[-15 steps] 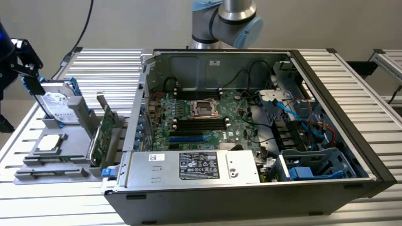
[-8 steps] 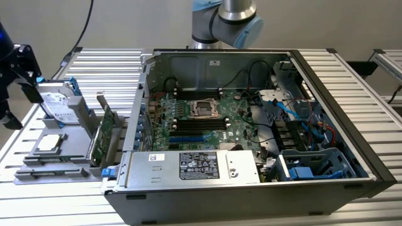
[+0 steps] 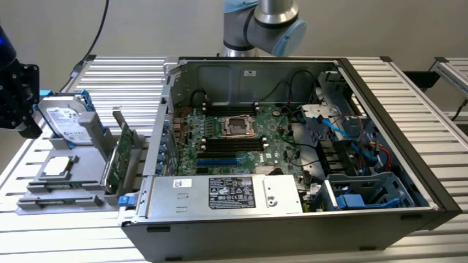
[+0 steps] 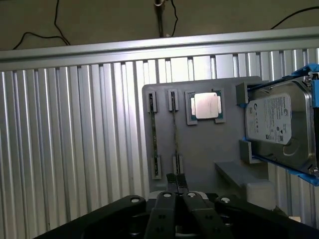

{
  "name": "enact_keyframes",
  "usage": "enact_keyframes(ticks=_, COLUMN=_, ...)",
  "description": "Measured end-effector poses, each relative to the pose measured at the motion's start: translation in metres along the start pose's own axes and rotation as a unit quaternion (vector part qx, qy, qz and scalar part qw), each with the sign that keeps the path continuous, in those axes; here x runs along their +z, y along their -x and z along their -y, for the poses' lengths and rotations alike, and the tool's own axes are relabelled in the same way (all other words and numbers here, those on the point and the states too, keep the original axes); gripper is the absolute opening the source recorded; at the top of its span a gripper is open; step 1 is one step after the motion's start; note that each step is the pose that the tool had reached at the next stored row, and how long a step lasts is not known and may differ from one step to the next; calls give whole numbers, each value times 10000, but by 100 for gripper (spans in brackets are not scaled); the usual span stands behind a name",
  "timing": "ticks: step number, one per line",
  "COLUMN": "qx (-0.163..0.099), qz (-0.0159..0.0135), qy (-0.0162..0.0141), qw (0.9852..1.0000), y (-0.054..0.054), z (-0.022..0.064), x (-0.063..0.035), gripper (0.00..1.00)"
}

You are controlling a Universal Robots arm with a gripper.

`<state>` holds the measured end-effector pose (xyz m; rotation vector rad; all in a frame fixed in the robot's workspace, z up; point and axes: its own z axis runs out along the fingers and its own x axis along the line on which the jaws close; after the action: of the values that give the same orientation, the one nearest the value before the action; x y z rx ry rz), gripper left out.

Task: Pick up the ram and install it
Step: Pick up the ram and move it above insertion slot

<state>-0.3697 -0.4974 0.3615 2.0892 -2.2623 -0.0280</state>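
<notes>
Holding nothing, the black claw (image 4: 175, 185) is closed.

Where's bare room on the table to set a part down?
Ribbed table beside the tray, on the side away from the drive; also the strip at the exterior view's right of the case. Crowded: the tray, where the ram sits, and inside the case.

- Exterior view: bright, even light; the ribbed aluminium table (image 3: 58, 246) glares white at the exterior view's left.
- Wrist view: table ribs gleam, the processor (image 4: 205, 105) lid shines, the gripper (image 4: 175, 178) lies in shadow.
</notes>
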Motion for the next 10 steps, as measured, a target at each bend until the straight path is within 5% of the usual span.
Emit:
enact_keyframes(ticks=2, qx=0, qz=0, qy=0, qw=10000, y=0, z=0, x=0, gripper=11)
enact_keyframes(ticks=4, qx=0, qz=0, qy=0, qw=10000, y=0, z=0, x=0, gripper=34)
enact_keyframes(ticks=7, qx=0, qz=0, qy=0, qw=10000, y=0, z=0, x=0, gripper=47)
enact_keyframes(ticks=10, qx=0, qz=0, qy=0, qw=10000, y=0, z=0, x=0, gripper=86)
